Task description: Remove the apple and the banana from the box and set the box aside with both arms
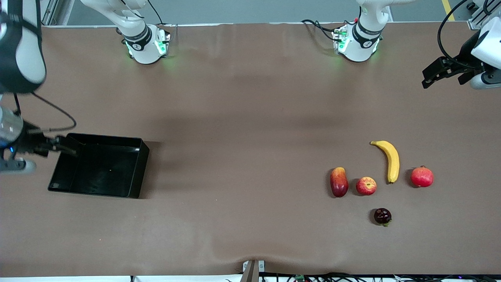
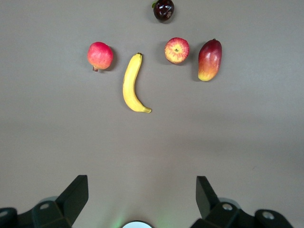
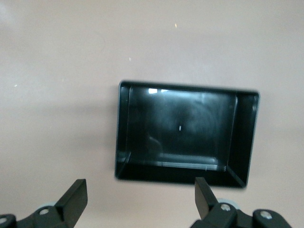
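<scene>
The black box (image 1: pixel 143 166) sits empty on the brown table toward the right arm's end; it also shows in the right wrist view (image 3: pixel 245 137). My right gripper (image 1: pixel 64 148) (image 3: pixel 141 192) is open and empty, up over the box's outer edge. The yellow banana (image 1: pixel 391 160) (image 2: pixel 130 85) and the small red apple (image 1: pixel 366 186) (image 2: pixel 176 50) lie toward the left arm's end, the apple nearer the front camera. My left gripper (image 1: pixel 428 79) (image 2: pixel 142 191) is open and empty, up over bare table at the left arm's end.
An oblong red-yellow mango-like fruit (image 1: pixel 339 182) (image 2: pixel 209 60) lies beside the apple. A round red crowned fruit (image 1: pixel 422 176) (image 2: pixel 100 55) lies beside the banana. A small dark fruit (image 1: pixel 382 216) (image 2: pixel 163 9) lies nearest the front camera.
</scene>
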`<state>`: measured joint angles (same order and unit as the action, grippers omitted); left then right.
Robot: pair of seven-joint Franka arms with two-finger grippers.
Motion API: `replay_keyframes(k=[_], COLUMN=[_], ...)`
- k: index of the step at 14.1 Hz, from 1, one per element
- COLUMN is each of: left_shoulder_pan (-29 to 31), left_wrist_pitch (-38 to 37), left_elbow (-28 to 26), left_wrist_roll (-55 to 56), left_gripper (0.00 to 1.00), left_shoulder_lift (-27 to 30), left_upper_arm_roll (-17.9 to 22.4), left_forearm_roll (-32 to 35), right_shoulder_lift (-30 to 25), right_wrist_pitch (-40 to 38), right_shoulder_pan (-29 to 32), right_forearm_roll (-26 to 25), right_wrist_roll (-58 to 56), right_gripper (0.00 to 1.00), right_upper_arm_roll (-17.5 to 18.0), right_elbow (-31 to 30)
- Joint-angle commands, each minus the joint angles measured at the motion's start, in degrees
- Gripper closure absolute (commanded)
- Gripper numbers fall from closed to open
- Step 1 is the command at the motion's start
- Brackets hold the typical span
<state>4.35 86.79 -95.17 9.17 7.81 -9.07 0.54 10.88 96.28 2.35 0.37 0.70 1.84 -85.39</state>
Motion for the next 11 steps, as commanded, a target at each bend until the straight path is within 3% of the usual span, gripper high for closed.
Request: replay_keyframes(k=[1,6,11], left_shoulder_pan=[-0.04,0.04,-0.13], left_wrist_pitch=[0.58,0.58,0.31], left_elbow=[-0.11,1.83,1.83], left_wrist_roll=[-0.73,-0.65,-0.56], left_gripper=[0.00,0.00,0.00], left_shoulder_lift=[0.81,-0.25,-0.43], left_upper_arm_roll=[-0.07,0.02,-0.16], left_forearm_roll=[-0.02,-0.02,0.07], right_shoulder_lift=[-7.88,-13.08,-14.23], right_wrist_pitch=[-3.54,-11.54,-12.70], right_shoulder_pan=[-1.21,-2.52,-2.26], right_forearm_roll=[-0.63,-0.28,0.25], right_wrist_roll=[4.91,11.06,11.52], right_gripper=[0.00,0.00,0.00], right_upper_arm_roll=[-0.35,-0.79,-0.61], right_elbow=[-5.40,-4.96,-4.52])
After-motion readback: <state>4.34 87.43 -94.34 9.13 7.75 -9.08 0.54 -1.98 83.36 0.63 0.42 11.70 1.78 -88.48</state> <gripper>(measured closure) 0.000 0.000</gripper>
